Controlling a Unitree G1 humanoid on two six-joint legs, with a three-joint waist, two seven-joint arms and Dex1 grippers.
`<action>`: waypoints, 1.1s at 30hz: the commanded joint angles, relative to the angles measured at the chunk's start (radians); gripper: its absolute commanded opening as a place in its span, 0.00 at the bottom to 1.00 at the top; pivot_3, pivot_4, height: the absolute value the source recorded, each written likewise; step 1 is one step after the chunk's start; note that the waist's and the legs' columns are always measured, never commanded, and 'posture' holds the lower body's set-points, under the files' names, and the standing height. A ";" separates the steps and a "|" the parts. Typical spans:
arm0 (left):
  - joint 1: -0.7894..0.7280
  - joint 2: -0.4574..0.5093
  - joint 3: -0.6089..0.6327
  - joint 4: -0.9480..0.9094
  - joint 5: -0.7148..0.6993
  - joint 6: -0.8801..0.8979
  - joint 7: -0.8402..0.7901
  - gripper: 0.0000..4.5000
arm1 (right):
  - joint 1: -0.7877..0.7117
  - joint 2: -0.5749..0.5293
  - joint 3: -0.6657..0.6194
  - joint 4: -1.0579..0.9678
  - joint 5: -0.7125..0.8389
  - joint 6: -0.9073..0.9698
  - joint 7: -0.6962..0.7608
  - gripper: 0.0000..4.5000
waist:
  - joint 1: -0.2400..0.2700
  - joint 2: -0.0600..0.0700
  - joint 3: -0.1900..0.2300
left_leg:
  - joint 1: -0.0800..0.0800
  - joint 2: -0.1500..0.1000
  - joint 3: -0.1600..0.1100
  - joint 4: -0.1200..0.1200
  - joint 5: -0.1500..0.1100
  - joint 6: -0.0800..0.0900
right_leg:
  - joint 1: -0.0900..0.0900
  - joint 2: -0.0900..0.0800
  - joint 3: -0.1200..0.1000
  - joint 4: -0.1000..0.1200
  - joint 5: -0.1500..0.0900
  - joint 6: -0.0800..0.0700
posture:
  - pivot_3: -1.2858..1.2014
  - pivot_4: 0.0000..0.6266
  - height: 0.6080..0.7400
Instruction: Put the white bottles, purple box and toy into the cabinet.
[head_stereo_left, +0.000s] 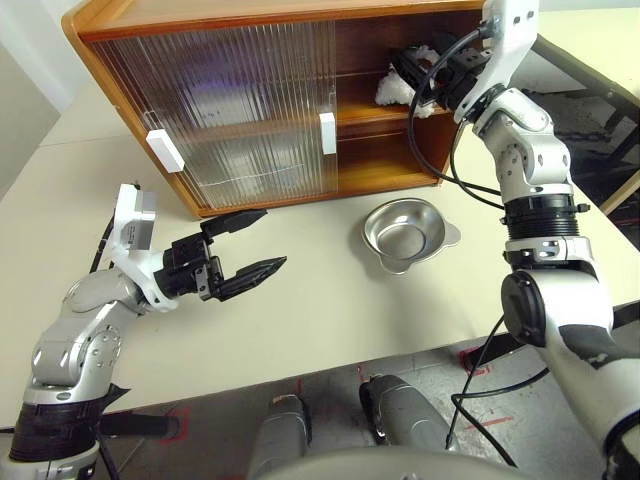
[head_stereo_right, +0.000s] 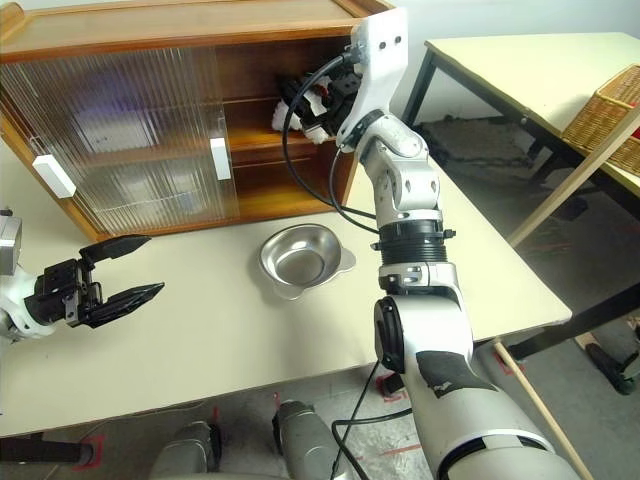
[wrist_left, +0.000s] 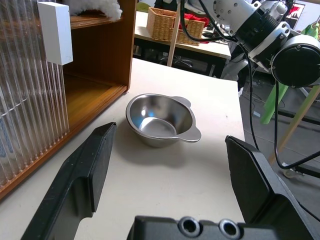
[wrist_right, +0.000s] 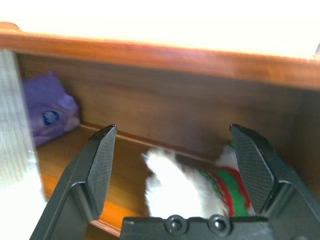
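Our right gripper (wrist_right: 172, 167) stands at the open end of the cabinet (head_stereo_left: 250, 110), jaws spread wide around nothing, with the toy (wrist_right: 200, 192) lying loose on the upper shelf just below them, so we judge it delivered; the purple box (wrist_right: 47, 114) sits farther in on that shelf. Our left gripper (head_stereo_left: 245, 245) hovers open and empty over the bare table (head_stereo_left: 300, 320), well apart from the steel bowl (head_stereo_left: 405, 235); the shelf lip and side wall crowd the right gripper, while the room behind it looks free.
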 joint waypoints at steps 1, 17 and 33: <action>0.010 -0.002 0.000 -0.018 0.007 -0.006 -0.003 1.00 | 0.019 -0.024 -0.004 -0.078 0.055 0.019 0.072 0.99 | 0.001 0.000 0.000 | 0.000 0.000 0.000 0.000 0.000 0.000 | 0.000 0.000 0.000 0.000 0.000 0.000 | 0.43 0.17 1.00; -0.006 0.004 -0.003 0.000 0.012 -0.010 -0.018 1.00 | 0.205 -0.188 0.030 -0.284 0.220 0.364 0.291 0.51 | 0.006 0.000 0.000 | 0.003 -0.004 0.001 0.002 0.003 -0.003 | 0.005 -0.001 0.001 0.000 -0.005 0.013 | 0.43 0.15 1.00; -0.018 0.006 -0.008 0.009 0.014 -0.008 -0.029 1.00 | 0.238 -0.267 0.060 -0.256 0.162 0.386 0.274 0.01 | 0.008 0.000 -0.001 | 0.003 -0.005 0.000 0.001 0.005 -0.006 | 0.006 -0.001 0.000 -0.001 -0.005 0.014 | 0.42 0.14 1.00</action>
